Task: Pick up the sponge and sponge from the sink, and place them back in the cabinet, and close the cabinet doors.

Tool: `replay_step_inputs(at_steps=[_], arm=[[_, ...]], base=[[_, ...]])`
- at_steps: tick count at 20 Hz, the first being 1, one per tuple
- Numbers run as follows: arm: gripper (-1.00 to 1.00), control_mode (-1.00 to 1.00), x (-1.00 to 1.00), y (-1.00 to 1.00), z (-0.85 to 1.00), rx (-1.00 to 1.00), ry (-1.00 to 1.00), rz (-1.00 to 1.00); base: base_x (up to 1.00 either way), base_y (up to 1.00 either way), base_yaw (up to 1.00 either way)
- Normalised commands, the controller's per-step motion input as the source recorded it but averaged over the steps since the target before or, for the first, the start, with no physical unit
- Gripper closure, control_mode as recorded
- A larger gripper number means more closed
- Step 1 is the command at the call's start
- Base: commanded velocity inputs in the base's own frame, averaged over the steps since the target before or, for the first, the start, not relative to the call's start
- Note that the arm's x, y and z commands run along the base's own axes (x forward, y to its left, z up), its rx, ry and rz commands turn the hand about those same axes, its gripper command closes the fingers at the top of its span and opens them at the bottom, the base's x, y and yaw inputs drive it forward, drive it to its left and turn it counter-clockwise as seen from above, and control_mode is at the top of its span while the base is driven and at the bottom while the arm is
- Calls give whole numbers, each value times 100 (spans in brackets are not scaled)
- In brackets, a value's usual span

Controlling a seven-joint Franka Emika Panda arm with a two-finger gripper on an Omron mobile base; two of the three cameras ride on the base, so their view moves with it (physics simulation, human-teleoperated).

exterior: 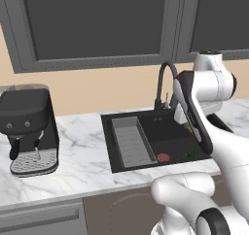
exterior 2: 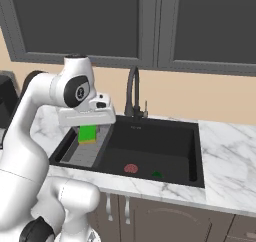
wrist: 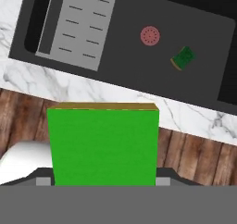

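My gripper (exterior 2: 88, 132) is shut on a sponge (exterior 2: 88, 134), a green block over a yellow layer, and holds it in front of the sink (exterior 2: 150, 143). In the hand view this sponge (wrist: 104, 144) fills the lower middle between the fingers. The other sponge (wrist: 183, 57) lies on the black sink floor (wrist: 120, 56), right of the red drain disc (wrist: 150, 35). It shows small and dark green in the base views (exterior: 189, 156) (exterior 2: 157, 174). The cabinet and its doors are in view below the counter.
A grey ribbed tray (exterior: 130, 142) sits in the sink's left part, ahead of my hand. The black arched faucet (exterior 2: 132, 91) rises behind the basin. A black coffee machine (exterior: 29, 127) stands on the marble counter at the left. Dark glass-fronted wall cupboards (exterior: 97, 20) hang overhead.
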Motion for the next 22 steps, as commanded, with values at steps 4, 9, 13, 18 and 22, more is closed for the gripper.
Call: replay_step_inputs(at_steps=[4, 9, 13, 18, 22], arm=[[100, -100, 0, -2, 13, 0, 0, -9], [100, -100, 0, -4, 2, 0, 0, -7], [100, -100, 0, -3, 0, 0, 0, -6], [100, -100, 0, -1, 0, 0, 0, -7], [100, -100, 0, -1, 0, 0, 0, -6]], base=[[0, 0, 0], [0, 0, 0], [0, 0, 0], [0, 0, 0], [0, 0, 0]])
